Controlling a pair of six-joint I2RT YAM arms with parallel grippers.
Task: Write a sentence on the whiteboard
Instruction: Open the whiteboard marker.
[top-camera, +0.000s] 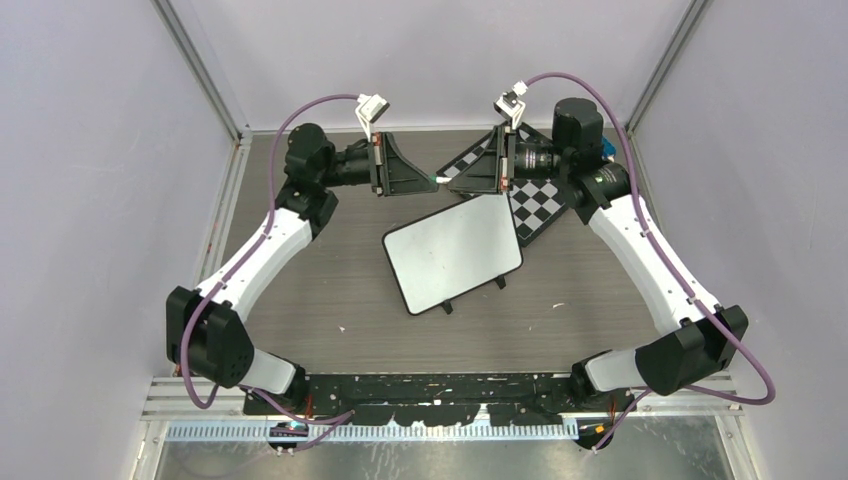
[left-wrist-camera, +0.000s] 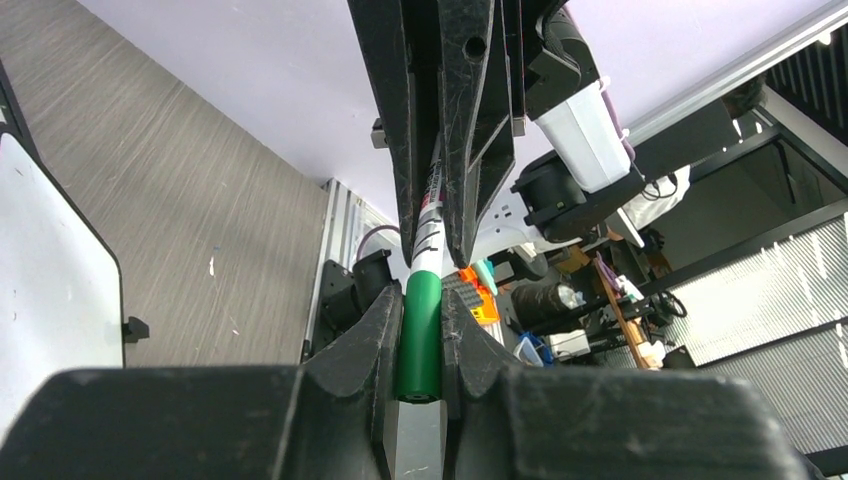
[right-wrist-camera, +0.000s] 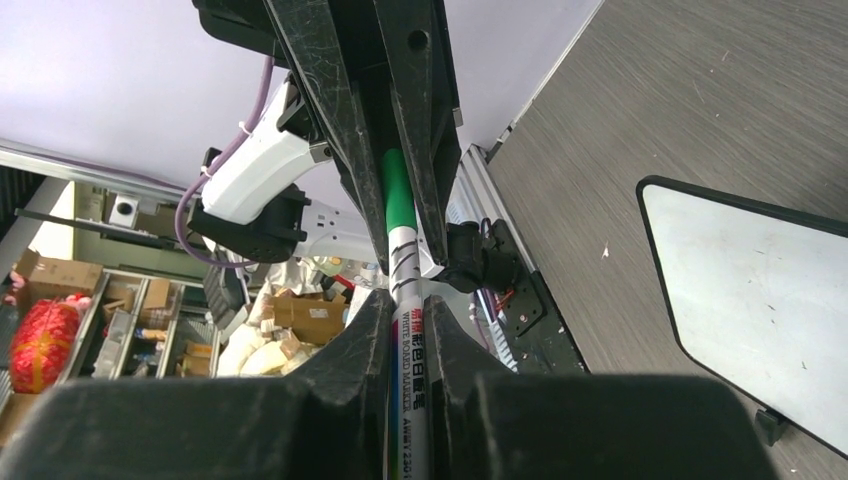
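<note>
We're early on. The whiteboard (top-camera: 452, 252) lies blank and skewed mid-worktop (top-camera: 330, 290), its far right corner by the checkered board (top-camera: 538, 205), w/ no sentence on it yet. Above its far edge both hands meet on one marker (right-wrist-camera: 404, 262): left hand (top-camera: 428, 180) clamped on the green cap (left-wrist-camera: 419, 335), right hand (top-camera: 458, 184) clamped on the white barrel. Cap looks seated, so we judge uncapping is the step in hand. Left to do: pull cap, bring tip down, write every word.

L gripper (left-wrist-camera: 421, 318), R gripper (right-wrist-camera: 405, 318) tip-to-tip, both clamped
</note>
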